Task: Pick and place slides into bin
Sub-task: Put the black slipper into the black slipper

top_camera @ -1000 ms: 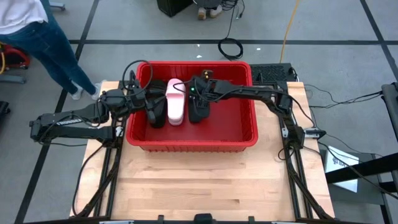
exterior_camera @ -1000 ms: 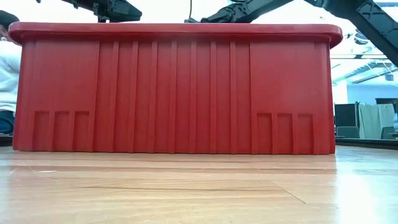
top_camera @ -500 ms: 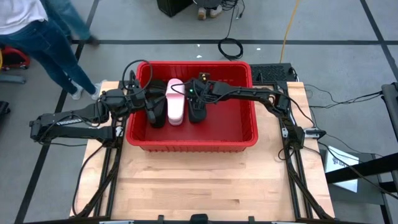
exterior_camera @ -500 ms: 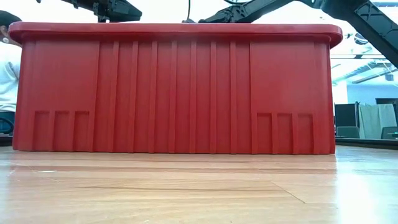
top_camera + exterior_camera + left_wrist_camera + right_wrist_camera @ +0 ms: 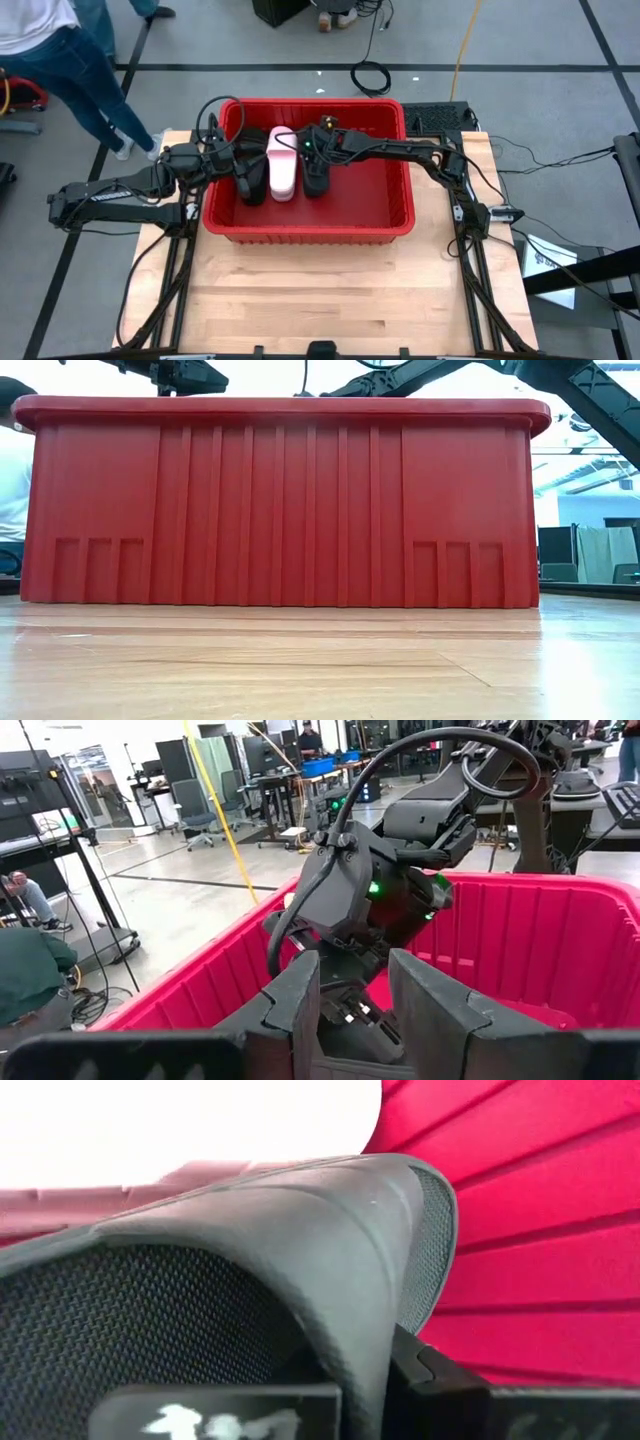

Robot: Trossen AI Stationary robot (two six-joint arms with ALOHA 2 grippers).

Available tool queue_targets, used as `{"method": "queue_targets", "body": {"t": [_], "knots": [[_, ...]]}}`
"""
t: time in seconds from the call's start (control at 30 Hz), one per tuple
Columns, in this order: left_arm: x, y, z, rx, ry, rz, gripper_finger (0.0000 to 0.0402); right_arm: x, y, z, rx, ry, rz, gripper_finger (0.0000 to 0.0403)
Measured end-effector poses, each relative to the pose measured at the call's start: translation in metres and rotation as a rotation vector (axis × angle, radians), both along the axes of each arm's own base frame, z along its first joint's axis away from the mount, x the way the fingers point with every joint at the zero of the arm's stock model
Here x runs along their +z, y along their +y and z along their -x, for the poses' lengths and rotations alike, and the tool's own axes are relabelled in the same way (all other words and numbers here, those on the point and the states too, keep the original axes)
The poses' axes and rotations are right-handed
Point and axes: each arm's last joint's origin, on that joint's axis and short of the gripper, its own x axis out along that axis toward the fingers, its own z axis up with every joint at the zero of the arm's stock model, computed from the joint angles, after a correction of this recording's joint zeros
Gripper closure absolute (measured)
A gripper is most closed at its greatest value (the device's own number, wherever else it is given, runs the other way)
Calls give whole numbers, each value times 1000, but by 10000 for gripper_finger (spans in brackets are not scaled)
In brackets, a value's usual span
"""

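Grey floor with dark tape lines surrounds the wooden table (image 5: 330,300); a person (image 5: 60,60) walks at the far left corner. High view: red bin (image 5: 310,232) sits mid-table. Inside, side by side: a black slide (image 5: 252,172), a pale pink slide (image 5: 283,165) and another black slide (image 5: 318,178). Left claw (image 5: 240,160) is over the first black slide, right claw (image 5: 318,150) over the other; both reach in across the bin rim.

Low view: only the ribbed bin wall (image 5: 280,510) and arm links above the rim; contents hidden.

Left wrist view: left claw fingers (image 5: 300,1005) stand apart, part-spread, seemingly nothing between them; the right arm's wrist is close ahead.

Right wrist view: black slide strap (image 5: 250,1250) fills the frame, right claw pressed together on it.

Step, my read: placing into the bin. Next calls for the right claw to release the slide and lift clear without clipping the left arm.
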Motion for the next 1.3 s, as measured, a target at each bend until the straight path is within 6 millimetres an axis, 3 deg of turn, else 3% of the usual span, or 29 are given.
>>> {"method": "queue_targets", "body": {"t": [0.67,0.9,1.0,1.3], "knots": [[0,-1,-1,-51,0,2,275,-1,-14,5,-51,-18,-17,313],[0,-1,-1,-51,-4,1,275,-2,-31,13,-101,-65,-88,270],[0,-1,-1,-52,-2,1,275,-4,-32,14,-72,-105,-191,252],[0,-1,-1,-52,-1,1,275,2,-28,4,-52,-207,-172,240]]}}
